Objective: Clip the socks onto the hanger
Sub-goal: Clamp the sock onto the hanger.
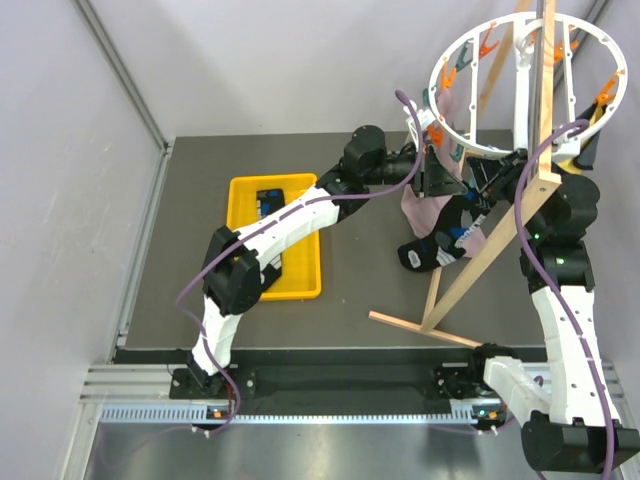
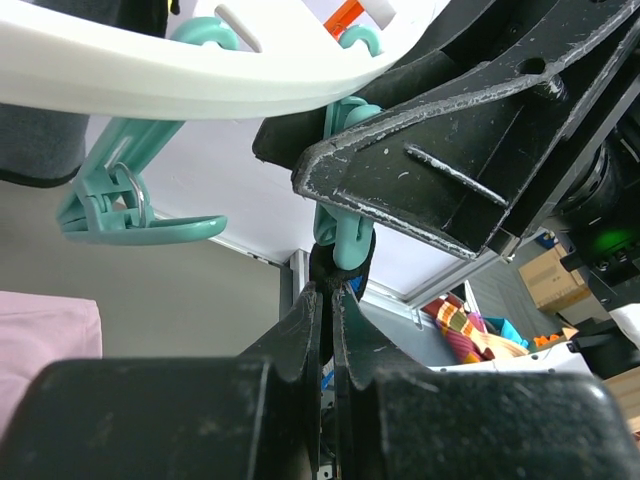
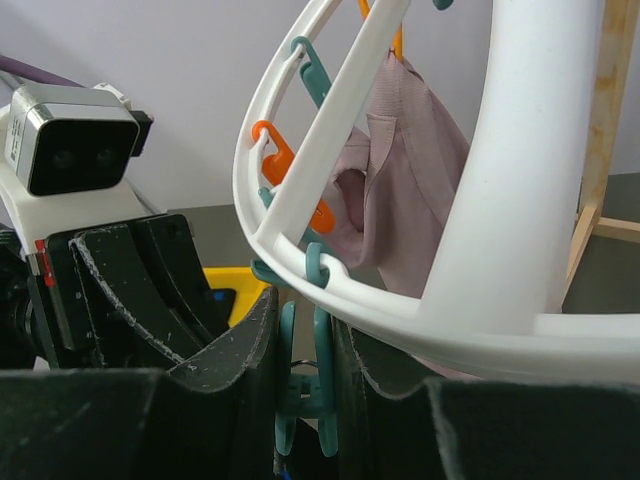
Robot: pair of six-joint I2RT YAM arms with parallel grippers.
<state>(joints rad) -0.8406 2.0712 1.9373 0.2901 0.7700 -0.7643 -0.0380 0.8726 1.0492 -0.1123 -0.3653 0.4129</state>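
The hanger (image 1: 520,90), a white spoked ring with orange and teal clips, hangs on a wooden frame at the back right. One black sock (image 1: 425,250) dangles below its near rim. My left gripper (image 2: 328,288) is shut on that sock's top edge (image 2: 321,269), right under a teal clip (image 2: 345,240). My right gripper (image 3: 302,315) is shut on that teal clip (image 3: 323,371), squeezing its handles beneath the ring (image 3: 400,320). The right gripper's fingers (image 2: 450,170) loom across the left wrist view. A second sock (image 1: 270,200) lies in the yellow tray.
A pink-mauve garment (image 1: 420,205) hangs from the ring beside the sock. The yellow tray (image 1: 300,285) sits at mid-left. The frame's wooden legs (image 1: 425,328) slant across the table's right front. Another teal clip (image 2: 120,195) hangs free on the rim.
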